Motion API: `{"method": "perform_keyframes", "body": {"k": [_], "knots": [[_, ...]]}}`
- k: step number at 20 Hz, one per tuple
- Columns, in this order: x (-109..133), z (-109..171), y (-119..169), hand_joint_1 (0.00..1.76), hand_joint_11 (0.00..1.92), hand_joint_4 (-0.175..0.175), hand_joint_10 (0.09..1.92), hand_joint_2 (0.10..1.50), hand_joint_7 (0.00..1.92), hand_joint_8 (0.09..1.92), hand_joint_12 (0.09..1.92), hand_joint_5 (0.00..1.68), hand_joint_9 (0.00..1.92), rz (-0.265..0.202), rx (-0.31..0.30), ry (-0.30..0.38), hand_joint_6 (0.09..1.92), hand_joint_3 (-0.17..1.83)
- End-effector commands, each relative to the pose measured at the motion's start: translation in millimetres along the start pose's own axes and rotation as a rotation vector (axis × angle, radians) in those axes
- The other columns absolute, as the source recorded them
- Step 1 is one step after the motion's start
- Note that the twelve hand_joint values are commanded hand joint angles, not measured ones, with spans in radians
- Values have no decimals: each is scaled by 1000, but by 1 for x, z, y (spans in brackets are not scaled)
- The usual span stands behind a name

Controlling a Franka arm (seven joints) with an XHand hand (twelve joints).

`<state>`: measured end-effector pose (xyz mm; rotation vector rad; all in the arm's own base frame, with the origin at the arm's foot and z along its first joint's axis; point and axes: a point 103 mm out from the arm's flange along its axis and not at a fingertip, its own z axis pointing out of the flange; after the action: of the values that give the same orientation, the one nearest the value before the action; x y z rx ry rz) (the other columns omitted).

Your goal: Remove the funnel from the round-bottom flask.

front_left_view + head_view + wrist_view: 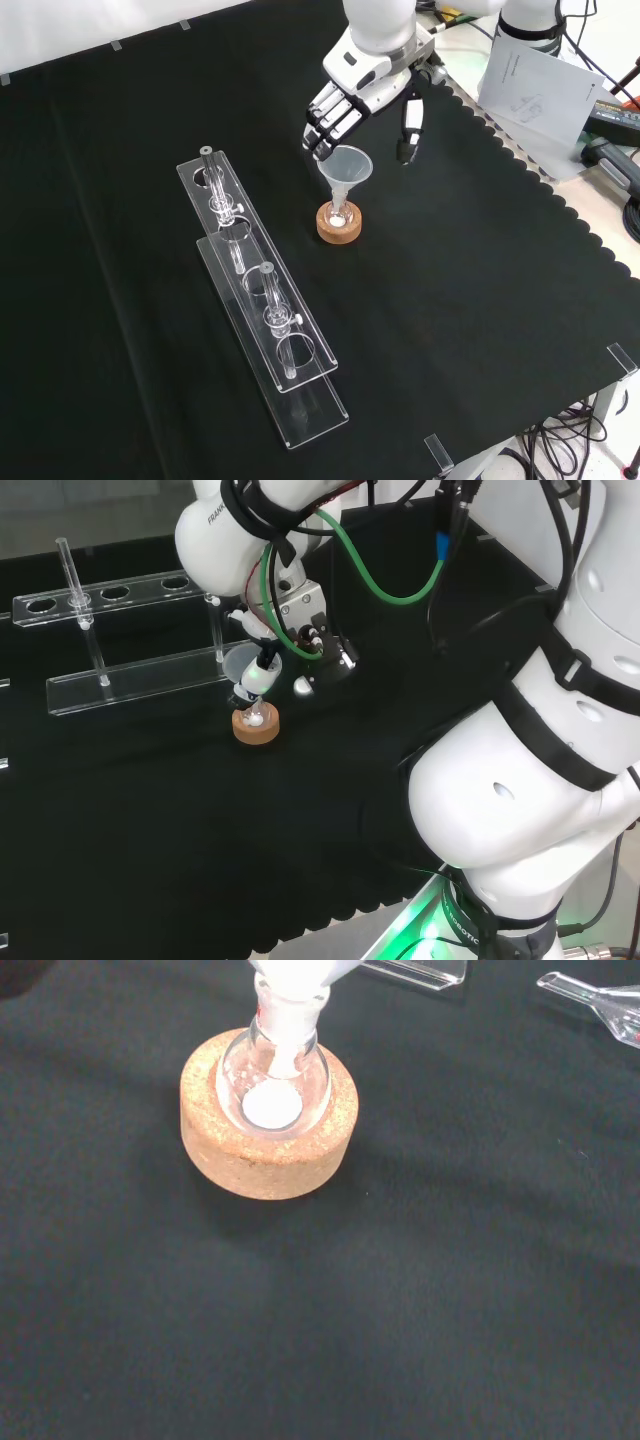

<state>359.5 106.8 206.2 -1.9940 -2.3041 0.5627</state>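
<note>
Above the cork ring (338, 224), the open hand (352, 100) flanks the funnel (345, 167) in the round-bottom flask (273, 1080).

A worktop (450, 330) covered with black cloth, its scalloped edge running along the right side in the front view. On the cloth lies a long clear plastic rack (262, 300) with round holes along its top shelf, set at a slant from upper left to lower right in the front view. Clear glass tubes (272, 300) stand upright in some of its holes. In the head view the same rack (130, 680) runs along the far left, with one thin clear tube (72, 575) rising above it. Off the cloth, at the front view's upper right, lies a sheet of white paper (535, 90), with cables (625, 190) beside it.
</note>
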Motion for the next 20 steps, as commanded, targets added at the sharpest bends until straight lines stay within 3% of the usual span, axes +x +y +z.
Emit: {"method": "perform_keyframes", "body": {"k": [1,20], "knots": [[2,4,15,540,199,-12,826,694,0,144,1486,0,15,2,-21,-27,87,161],[-1,24,40,627,240,-16,834,743,0,375,1471,0,89,6,-12,-39,87,164]]}}
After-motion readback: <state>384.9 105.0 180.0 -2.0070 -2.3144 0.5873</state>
